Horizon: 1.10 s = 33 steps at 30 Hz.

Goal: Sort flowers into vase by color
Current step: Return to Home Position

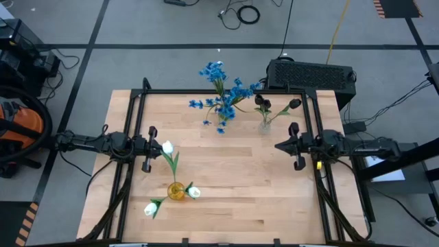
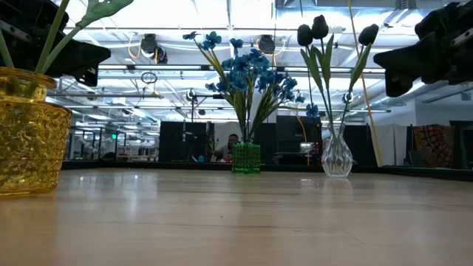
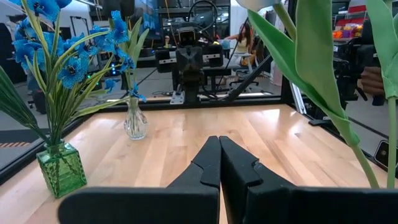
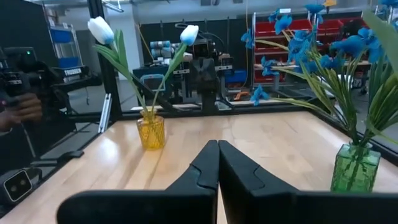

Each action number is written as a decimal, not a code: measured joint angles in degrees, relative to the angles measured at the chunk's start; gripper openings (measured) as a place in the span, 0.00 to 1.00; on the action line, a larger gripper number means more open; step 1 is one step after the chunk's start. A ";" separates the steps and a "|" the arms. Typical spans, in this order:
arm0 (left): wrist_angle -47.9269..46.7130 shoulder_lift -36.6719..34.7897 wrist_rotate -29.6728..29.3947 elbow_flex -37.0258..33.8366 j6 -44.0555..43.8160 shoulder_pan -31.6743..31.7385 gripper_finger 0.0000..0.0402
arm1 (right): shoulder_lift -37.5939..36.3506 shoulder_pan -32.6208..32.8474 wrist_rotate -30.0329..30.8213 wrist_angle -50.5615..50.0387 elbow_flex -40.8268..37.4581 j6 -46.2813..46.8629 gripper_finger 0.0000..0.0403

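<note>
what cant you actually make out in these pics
- Low view: the yellow vase is cut by the left edge, and the blooms of its white tulips lie beyond the top edge.
- High view: the green vase is hidden under the blue flowers.
- Left wrist view: the nearest white bloom is cut by the top edge.
- Right wrist view: the dark tulips are out of frame.

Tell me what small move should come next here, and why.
Probably just let both arms settle at their home pose, with no new pick. The white tulips stand in the yellow glass vase, the bright blue blooms in the green vase, and the dark tulips in the clear vase. The left gripper and right gripper are shut and empty.
</note>
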 joint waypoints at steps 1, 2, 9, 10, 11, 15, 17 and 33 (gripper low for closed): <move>0.00 0.00 0.00 0.00 0.00 0.00 0.00 | -0.90 0.00 0.00 -0.69 0.00 0.00 0.00; 0.00 0.00 0.00 0.00 0.00 0.00 0.00 | -1.87 0.00 0.02 -1.49 0.00 0.00 0.00; 0.00 0.00 0.01 0.00 -0.19 0.00 0.00 | -3.88 -0.01 1.46 -2.20 0.02 0.50 0.00; -0.01 0.00 0.01 0.00 -0.20 0.00 0.00 | -3.88 -0.02 1.95 -2.37 0.02 0.83 0.00; 0.00 0.00 0.01 0.00 -0.20 0.00 0.00 | -3.88 -0.02 1.94 -2.42 0.02 0.96 0.00; 0.00 0.02 0.01 0.00 -0.36 0.00 0.00 | -3.88 0.20 -0.06 -2.88 0.02 0.52 0.00; -0.01 0.02 0.01 0.00 -0.37 0.00 0.00 | -3.88 0.20 -0.31 -3.61 0.02 0.47 0.00; -0.02 0.04 0.08 0.00 -0.42 0.00 0.00 | -3.47 0.21 0.27 -6.13 0.04 1.11 0.00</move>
